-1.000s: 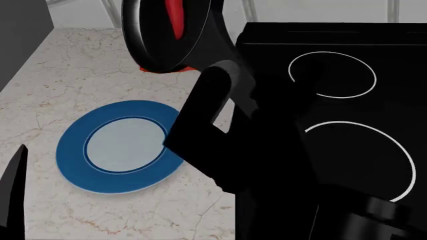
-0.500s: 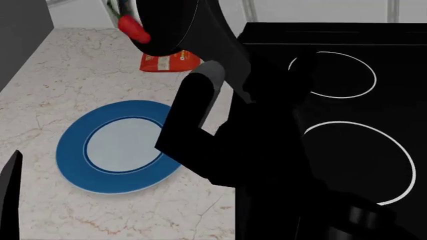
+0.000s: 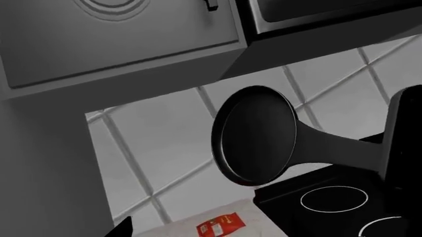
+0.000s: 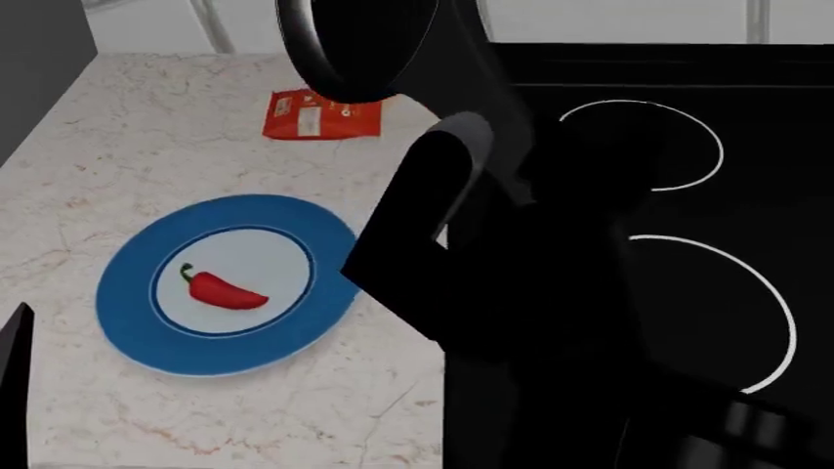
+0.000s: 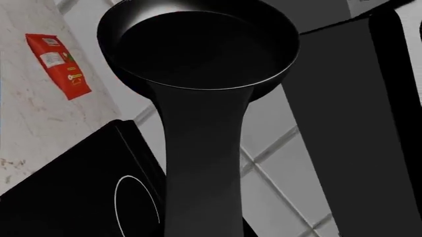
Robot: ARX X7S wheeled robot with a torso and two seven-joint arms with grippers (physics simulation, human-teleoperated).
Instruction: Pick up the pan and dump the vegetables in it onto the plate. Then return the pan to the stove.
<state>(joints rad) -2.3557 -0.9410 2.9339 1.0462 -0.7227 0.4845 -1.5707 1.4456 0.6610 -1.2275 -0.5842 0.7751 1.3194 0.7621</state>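
Observation:
The black pan (image 4: 350, 44) hangs tipped on its side above the counter's far edge, beyond the plate; its inside (image 5: 201, 47) shows bare. My right gripper (image 4: 450, 107) is shut on the pan's long handle (image 5: 203, 163); its fingers merge with the black arm. One red chili with a green stem, the vegetables (image 4: 225, 289), lies in the pale centre of the blue-rimmed plate (image 4: 124, 303). The stove (image 4: 729, 127) fills the right side. Only one dark fingertip (image 3: 122, 229) of my left gripper shows, with nothing in front of it. From the left wrist the pan (image 3: 257, 136) also looks bare.
A flat red packet (image 4: 322, 114) lies on the marble counter (image 4: 156, 147) behind the plate, below the pan. A tiled wall (image 3: 165, 143) and grey cabinets (image 3: 118, 44) stand behind. A dark sliver of my left arm (image 4: 14, 381) sits at the near left edge.
The chili has dropped out of the tipped pan and now lies on the plate. The pan and right arm have shifted a little to the right, uncovering the red packet.

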